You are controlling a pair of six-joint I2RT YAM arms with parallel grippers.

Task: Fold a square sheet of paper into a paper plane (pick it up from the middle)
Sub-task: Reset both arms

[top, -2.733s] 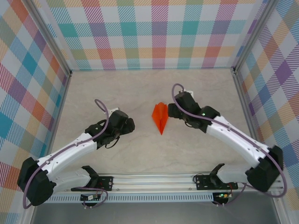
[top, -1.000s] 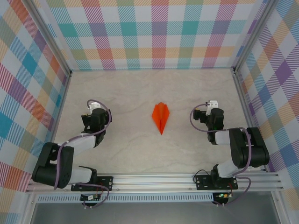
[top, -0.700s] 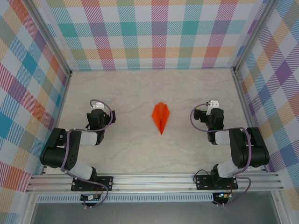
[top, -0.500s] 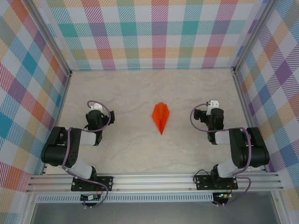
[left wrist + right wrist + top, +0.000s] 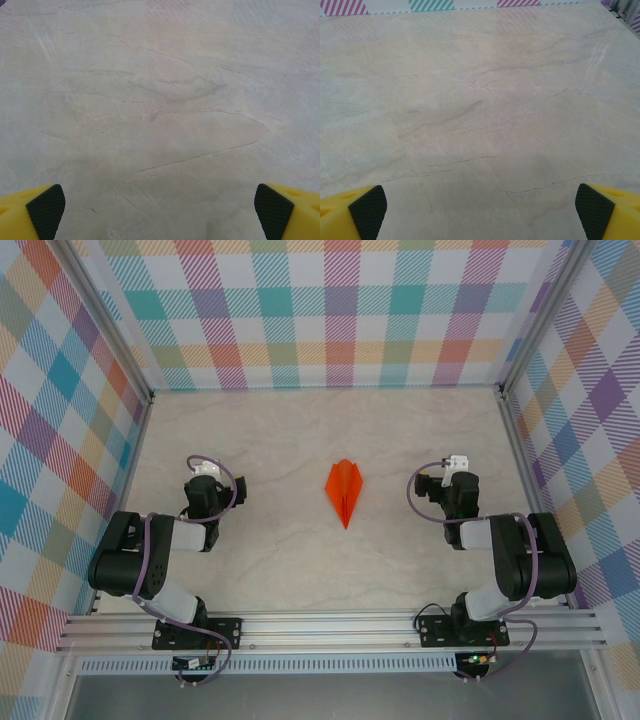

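Centre of the marble-look table, the orange paper plane lies flat, narrow tip toward the arm bases, all on its own!
Off to its left sits the left gripper, off to its right the right gripper, both well apart from it and both arms folded up. On the left wrist camera, yellow fingers with black pads are spread wide at the corners, bare tabletop between them. On the right wrist camera, the fingers are likewise splayed, nothing held.
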